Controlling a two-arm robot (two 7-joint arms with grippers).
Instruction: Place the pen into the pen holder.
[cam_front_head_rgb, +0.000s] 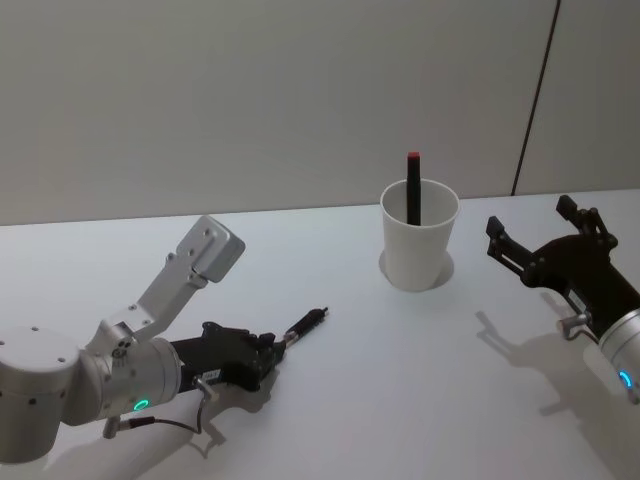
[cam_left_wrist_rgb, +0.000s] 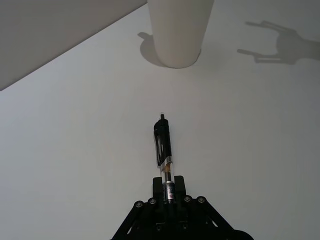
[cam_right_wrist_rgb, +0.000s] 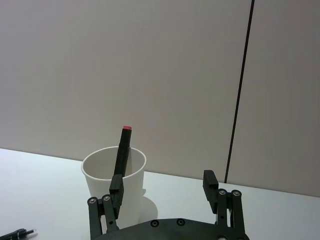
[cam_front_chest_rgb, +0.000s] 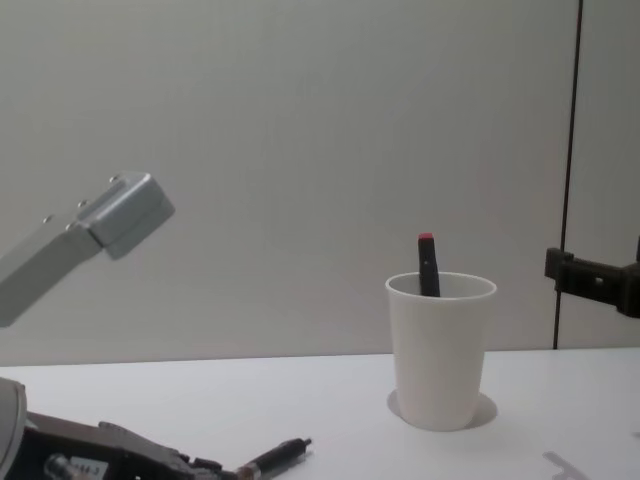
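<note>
Gripping the slim black pen with a clear barrel (cam_left_wrist_rgb: 164, 150), my left hand (cam_left_wrist_rgb: 170, 194) is closed tight around it, low over the white bench (cam_front_head_rgb: 400, 390) on the near left. The pen juts out past my fingertips and points far and to the right, towards the plain white paper cup (cam_front_head_rgb: 418, 245); I cannot tell whether its tip touches the bench. The cup stands upright at the far middle of the bench, well apart from the pen. A black marker with a red cap (cam_front_head_rgb: 413, 190) leans inside it, sticking up above the rim. My right hand (cam_front_head_rgb: 532, 222) hovers to the right of the cup, fingers spread wide apart, holding nothing.
</note>
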